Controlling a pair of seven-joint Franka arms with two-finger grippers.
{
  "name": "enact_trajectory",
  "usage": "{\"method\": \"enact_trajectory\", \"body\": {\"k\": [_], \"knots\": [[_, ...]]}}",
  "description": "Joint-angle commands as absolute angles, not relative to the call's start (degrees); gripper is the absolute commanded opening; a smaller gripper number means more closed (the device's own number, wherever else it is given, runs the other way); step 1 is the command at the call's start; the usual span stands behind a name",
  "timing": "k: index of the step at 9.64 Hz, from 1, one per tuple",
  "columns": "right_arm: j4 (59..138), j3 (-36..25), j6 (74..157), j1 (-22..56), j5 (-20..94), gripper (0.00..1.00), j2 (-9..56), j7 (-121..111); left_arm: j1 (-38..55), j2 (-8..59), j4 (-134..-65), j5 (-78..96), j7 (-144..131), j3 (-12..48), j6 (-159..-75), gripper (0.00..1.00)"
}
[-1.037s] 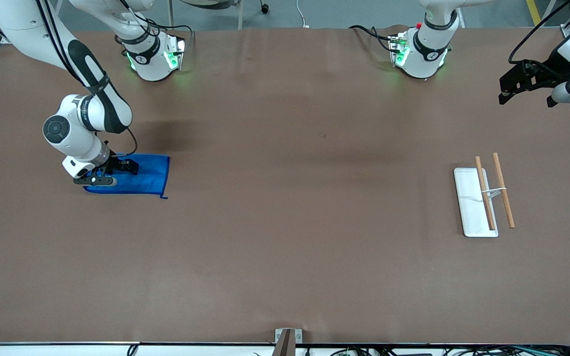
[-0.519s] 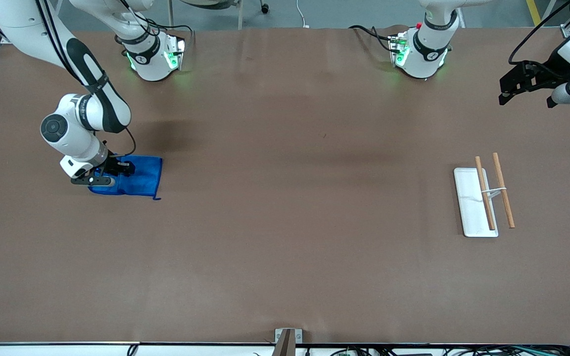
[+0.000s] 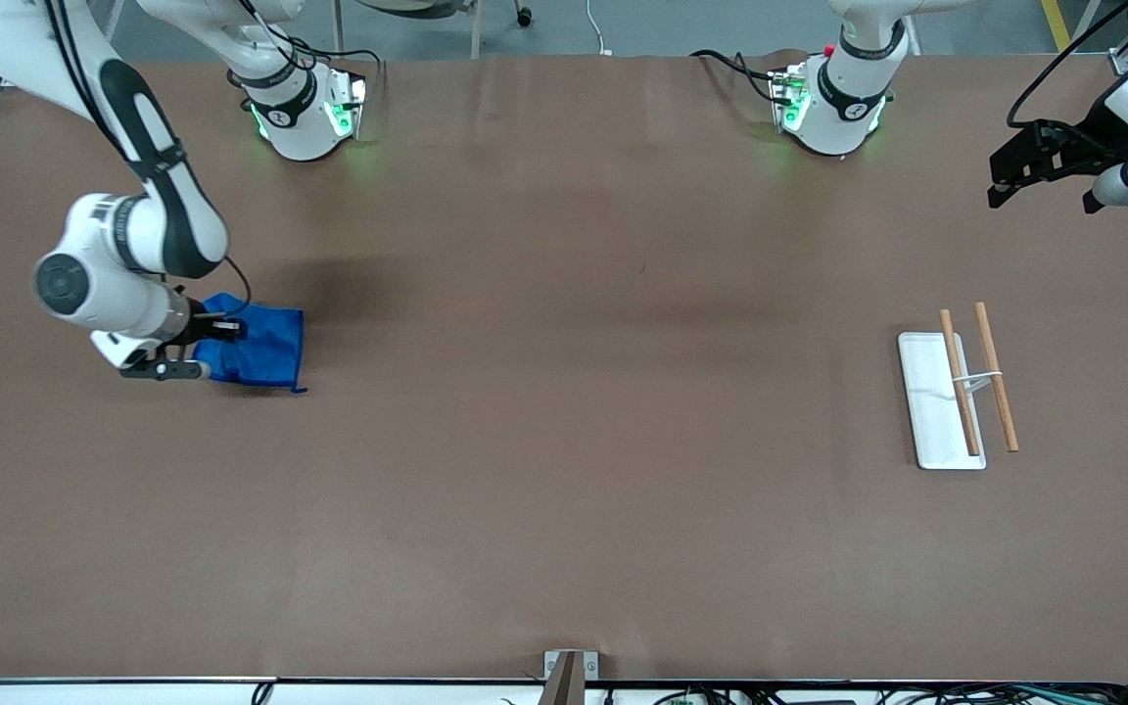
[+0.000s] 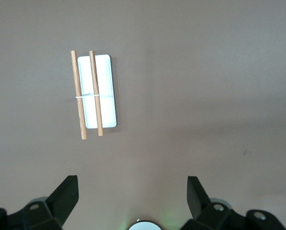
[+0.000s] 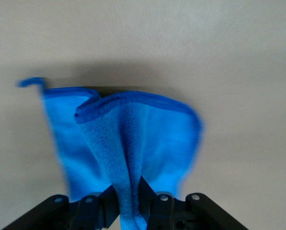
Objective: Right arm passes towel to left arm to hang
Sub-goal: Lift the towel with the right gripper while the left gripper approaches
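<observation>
The bright blue towel [image 3: 260,351] is at the right arm's end of the table, bunched and partly lifted, its free end trailing on the table. My right gripper [image 3: 204,345] is shut on a fold of it. In the right wrist view the towel [image 5: 128,143] hangs from the pinching fingers, its corner loop sticking out at one side. My left gripper [image 3: 1014,176] waits open and empty, high over the left arm's end of the table. In the left wrist view its gripper [image 4: 132,194] shows two spread fingers with nothing between them.
A white tray [image 3: 928,406] with two wooden rods [image 3: 997,377] lies at the left arm's end of the table, also in the left wrist view [image 4: 106,98]. The brown table spreads between the towel and the tray. A metal bracket [image 3: 564,674] sits at the near edge.
My right gripper has lifted and drawn away from the table's middle with the towel pinched. The towel has gone from lying flat to bunched and shorter. The left arm has not moved.
</observation>
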State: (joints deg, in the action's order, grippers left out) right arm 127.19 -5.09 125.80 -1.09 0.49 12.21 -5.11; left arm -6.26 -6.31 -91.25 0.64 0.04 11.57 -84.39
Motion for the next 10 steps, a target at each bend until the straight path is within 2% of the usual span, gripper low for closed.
{"method": "enact_trajectory", "body": {"k": [1, 2, 4, 5, 8, 10], "knots": [[116.1, -2.1, 108.9, -0.8, 6.4, 0.00, 9.6, -4.4, -6.6, -4.9, -91.1, 0.8, 0.8, 11.9, -84.1, 1.00], [112.5, -0.1, 105.1, -0.7, 10.2, 0.00, 9.7, -3.9, -6.2, -4.8, -91.0, 0.9, 1.0, 11.9, -84.1, 1.00], [110.3, 6.2, 105.7, -0.6, 17.6, 0.00, 9.8, -1.7, -4.1, -2.5, -91.2, 7.9, 1.0, 12.0, -85.0, 1.00], [110.3, 8.1, 106.6, -0.5, 25.7, 0.00, 9.8, -1.9, -4.5, -0.9, -91.3, 15.5, 1.3, 12.0, -87.3, 1.00], [110.7, 20.3, 118.3, -0.3, 48.8, 0.00, 10.5, -1.9, -5.3, 5.9, -91.7, 30.7, 11.3, 11.8, -96.9, 1.00], [110.2, 28.6, 128.0, -0.3, 60.8, 0.00, 13.6, -3.1, -8.4, 11.3, -95.8, 47.5, 25.2, 11.7, -99.5, 0.99]]}}
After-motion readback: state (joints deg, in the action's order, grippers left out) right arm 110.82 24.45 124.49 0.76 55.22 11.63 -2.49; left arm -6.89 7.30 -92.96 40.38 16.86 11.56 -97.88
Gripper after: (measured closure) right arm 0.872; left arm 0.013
